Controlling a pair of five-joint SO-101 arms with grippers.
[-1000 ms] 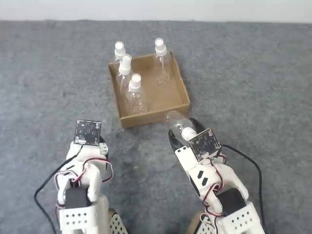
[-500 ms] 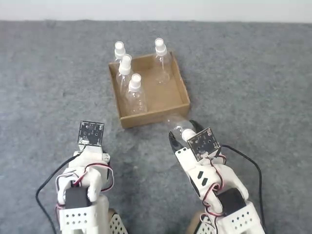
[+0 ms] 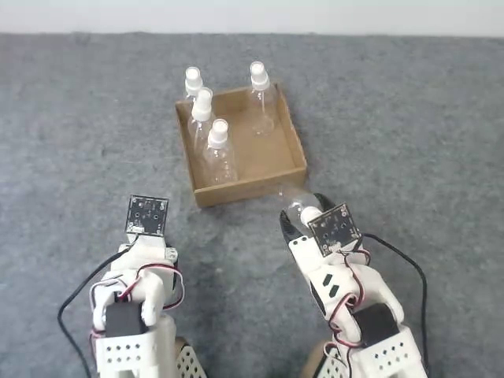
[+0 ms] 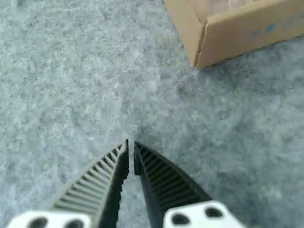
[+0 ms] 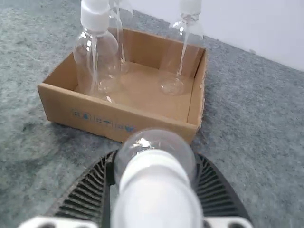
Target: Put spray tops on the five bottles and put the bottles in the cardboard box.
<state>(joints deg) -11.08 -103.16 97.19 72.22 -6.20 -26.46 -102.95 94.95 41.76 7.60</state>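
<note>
The cardboard box (image 3: 290, 146) lies open in the middle of the grey carpet. Three clear bottles with white spray tops stand upright in it: one at the front left (image 3: 219, 150), one behind it (image 3: 202, 110), one at the far right (image 3: 260, 94). Another capped bottle (image 3: 193, 83) stands at the box's far left corner. My right gripper (image 3: 303, 216) is shut on a further bottle (image 3: 295, 203), held just before the box's near right corner; its spray top (image 5: 154, 190) points toward the wrist camera. My left gripper (image 4: 130, 145) is shut and empty over bare carpet, near the box's near left corner (image 4: 202, 47).
Grey carpet (image 3: 409, 134) runs all around the box, with open room to its left and right. A pale wall (image 3: 252, 16) edges the far side. Cables trail beside both arm bases.
My right gripper has shifted the held bottle slightly right, along the box's front wall. The left arm moved a little between the first two frames, then kept still.
</note>
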